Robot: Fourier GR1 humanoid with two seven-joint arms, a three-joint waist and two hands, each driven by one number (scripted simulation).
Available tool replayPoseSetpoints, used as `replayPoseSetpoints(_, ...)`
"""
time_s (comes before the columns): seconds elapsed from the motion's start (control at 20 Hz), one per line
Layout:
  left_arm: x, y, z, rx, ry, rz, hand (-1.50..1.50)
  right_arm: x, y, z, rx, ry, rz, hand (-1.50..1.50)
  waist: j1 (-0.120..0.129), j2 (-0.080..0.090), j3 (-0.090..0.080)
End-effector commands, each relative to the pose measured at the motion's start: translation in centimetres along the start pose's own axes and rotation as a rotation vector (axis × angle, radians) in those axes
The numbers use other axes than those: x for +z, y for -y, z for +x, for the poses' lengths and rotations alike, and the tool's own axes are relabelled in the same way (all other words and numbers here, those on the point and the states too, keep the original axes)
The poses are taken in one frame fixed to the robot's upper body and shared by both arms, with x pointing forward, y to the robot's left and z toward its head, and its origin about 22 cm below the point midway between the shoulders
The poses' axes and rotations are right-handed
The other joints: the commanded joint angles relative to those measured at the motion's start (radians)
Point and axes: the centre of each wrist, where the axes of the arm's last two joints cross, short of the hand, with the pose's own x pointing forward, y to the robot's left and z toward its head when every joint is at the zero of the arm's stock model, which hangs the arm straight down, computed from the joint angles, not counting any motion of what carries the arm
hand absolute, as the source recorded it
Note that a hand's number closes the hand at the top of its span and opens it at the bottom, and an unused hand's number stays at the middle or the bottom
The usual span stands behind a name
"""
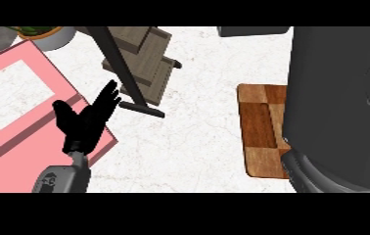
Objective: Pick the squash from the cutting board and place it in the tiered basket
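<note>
From my station I saw the left hand resting at the lower left, fingers straight and spread, thumb apart, holding nothing; it sat over the edge of a pink mat. The right forearm filled the right side as a dark grey mass and covered much of the cutting board; the right hand itself did not show, so I could not tell how its fingers stood. The squash I could not find either; I judged it lay on the hidden part of the board, under that arm. The tiered basket stood near the top, left of centre, well apart from the board, its dark post slanting down to a foot on the counter. To do the step well, I judged the grasp should close round the squash's middle before lifting; then rise clear of the basket's rim and post before crossing over.
</note>
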Motion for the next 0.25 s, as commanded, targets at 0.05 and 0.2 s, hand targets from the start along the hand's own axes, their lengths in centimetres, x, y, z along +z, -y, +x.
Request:
replayPoseSetpoints(0.05,0.2,-0.8,0.1,0.002,-0.002,0.014,0.0,1.1,3.8,-0.2,0.081,-0.141,0.042,-1.5,-0.027,-0.004,0.001)
replayPoseSetpoints(0.2,1.2,-1.8,-1.2,0.011,-0.016,0.043,0.0,1.5,6.5,0.0,0.063,-0.116,0.036,-1.5,-0.034,-0.016,0.001)
